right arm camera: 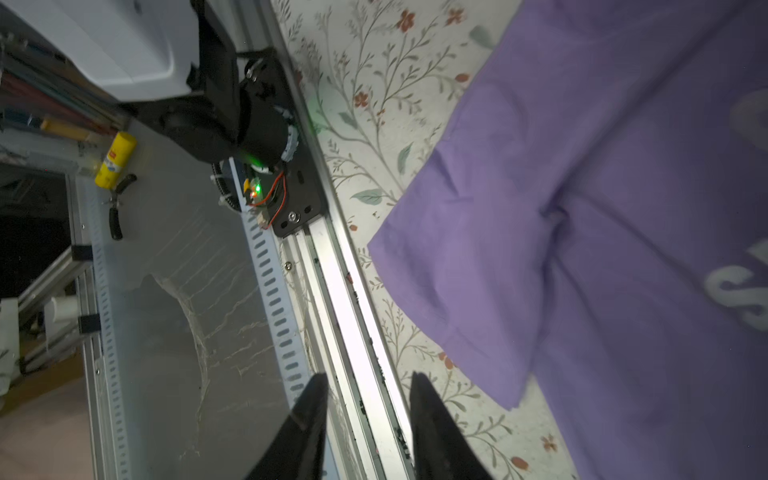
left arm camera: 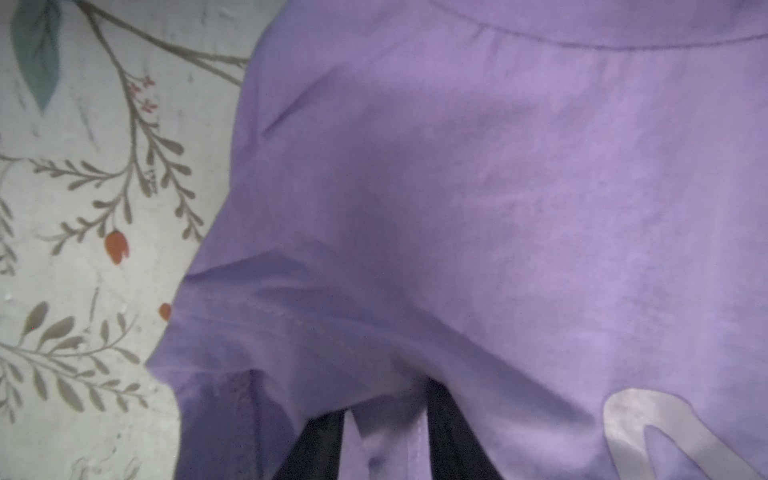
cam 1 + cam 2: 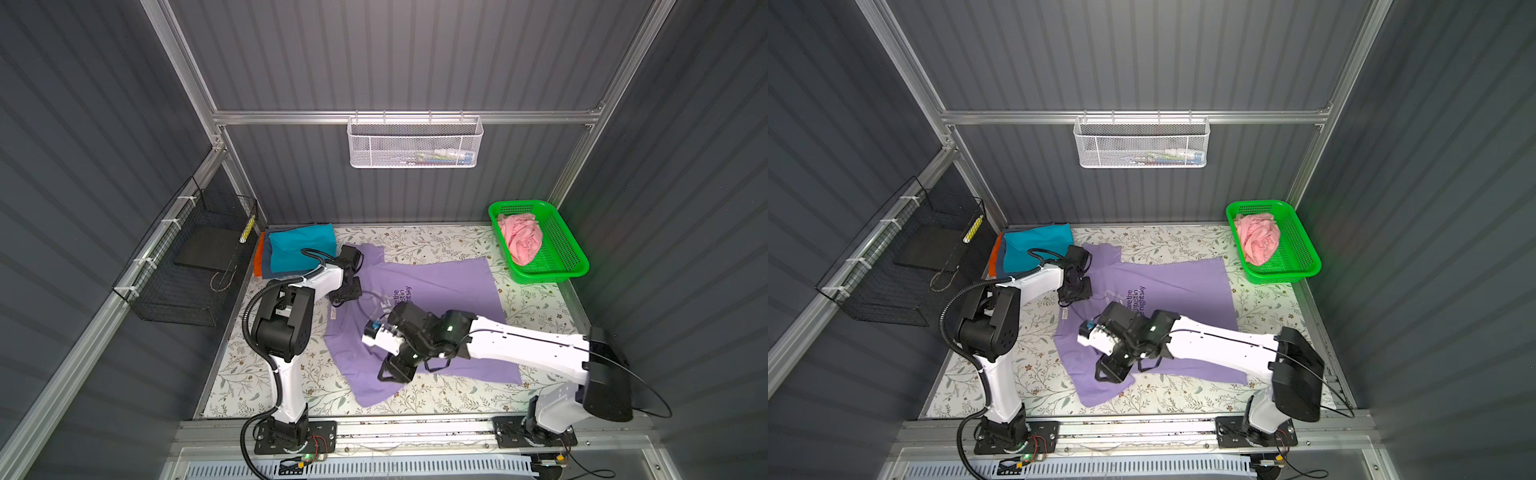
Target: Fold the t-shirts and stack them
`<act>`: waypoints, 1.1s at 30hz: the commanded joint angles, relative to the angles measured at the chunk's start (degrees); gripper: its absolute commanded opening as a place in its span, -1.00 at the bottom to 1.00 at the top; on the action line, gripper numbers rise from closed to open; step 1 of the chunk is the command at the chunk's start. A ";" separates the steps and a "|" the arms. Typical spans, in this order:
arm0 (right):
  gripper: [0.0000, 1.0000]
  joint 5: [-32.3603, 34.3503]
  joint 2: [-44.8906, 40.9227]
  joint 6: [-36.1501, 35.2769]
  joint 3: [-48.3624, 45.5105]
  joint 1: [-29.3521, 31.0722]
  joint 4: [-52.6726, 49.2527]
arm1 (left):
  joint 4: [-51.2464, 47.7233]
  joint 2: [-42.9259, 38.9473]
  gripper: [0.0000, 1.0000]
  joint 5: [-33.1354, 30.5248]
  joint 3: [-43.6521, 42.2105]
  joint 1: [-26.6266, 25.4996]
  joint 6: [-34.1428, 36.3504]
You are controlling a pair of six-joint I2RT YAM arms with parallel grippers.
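Observation:
A lavender t-shirt (image 3: 449, 286) (image 3: 1183, 286) lies spread on the floral table, print up. My left gripper (image 3: 345, 295) (image 3: 1073, 291) is at its collar end. In the left wrist view a fold of lavender cloth (image 2: 498, 187) fills the gap between the dark fingers (image 2: 316, 449), but the left gripper (image 2: 386, 415) is partly open, not shut on it. My right gripper (image 3: 392, 372) (image 3: 1113, 370) hovers over the near sleeve. In its wrist view the right gripper (image 1: 368, 376) is open and empty beside the shirt (image 1: 623, 208). A teal t-shirt (image 3: 299, 245) (image 3: 1034, 245) tops a folded stack at back left. A crumpled pink t-shirt (image 3: 521, 239) (image 3: 1258, 239) lies in the basket.
The green mesh basket (image 3: 552, 272) (image 3: 1287, 274) stands at the back right corner. A black wire basket (image 3: 187, 266) hangs on the left wall and a white mesh basket (image 3: 415, 143) on the back rail. An aluminium rail (image 1: 353, 311) borders the table's front edge.

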 commanded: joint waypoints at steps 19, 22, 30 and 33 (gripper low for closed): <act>0.17 28.43 -7.40 26.13 -27.51 -35.50 -1.94 | -10.12 -21.35 -0.09 1.34 -19.38 -5.01 -2.34; 0.26 27.34 -4.83 26.07 -27.75 -38.45 1.08 | -7.89 -21.65 -0.08 2.43 -22.43 -5.01 -3.77; 0.26 25.41 3.60 24.29 -22.73 -44.51 4.62 | -5.09 -18.77 -0.12 2.98 -25.48 -4.27 -4.62; 0.24 25.38 6.41 22.95 -19.75 -46.30 4.03 | -4.89 -18.57 -0.12 2.69 -25.95 -3.46 -4.66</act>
